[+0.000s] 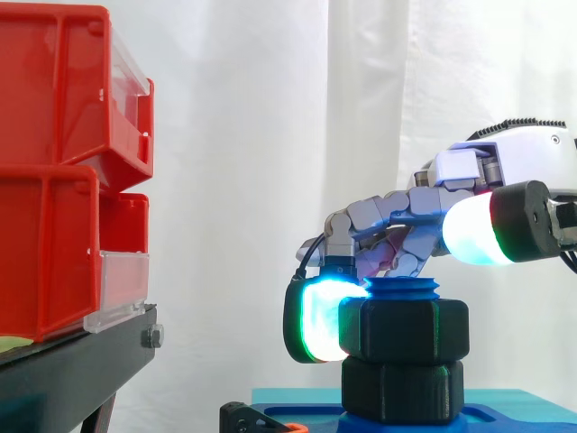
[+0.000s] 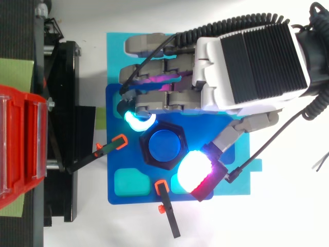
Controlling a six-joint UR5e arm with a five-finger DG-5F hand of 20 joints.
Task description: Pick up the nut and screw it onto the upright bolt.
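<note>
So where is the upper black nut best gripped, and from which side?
Take the upper nut by two opposite flat side faces, with the hand coming from above. It sits level on the upright bolt, its flats vertical and reachable, so an opposed grip should probably hold for turning.

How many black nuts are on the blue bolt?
2. The upper nut sits just below the top of the blue bolt; the lower nut lies right beneath it, touching.

The bolt (image 1: 402,289) shows just its blue top; the nut (image 1: 403,329) and the hex block (image 1: 402,390) beneath hide its shaft. The hand (image 2: 252,62) covers one plate (image 2: 115,170) corner. The left edge cuts off the bins (image 1: 54,171).
</note>
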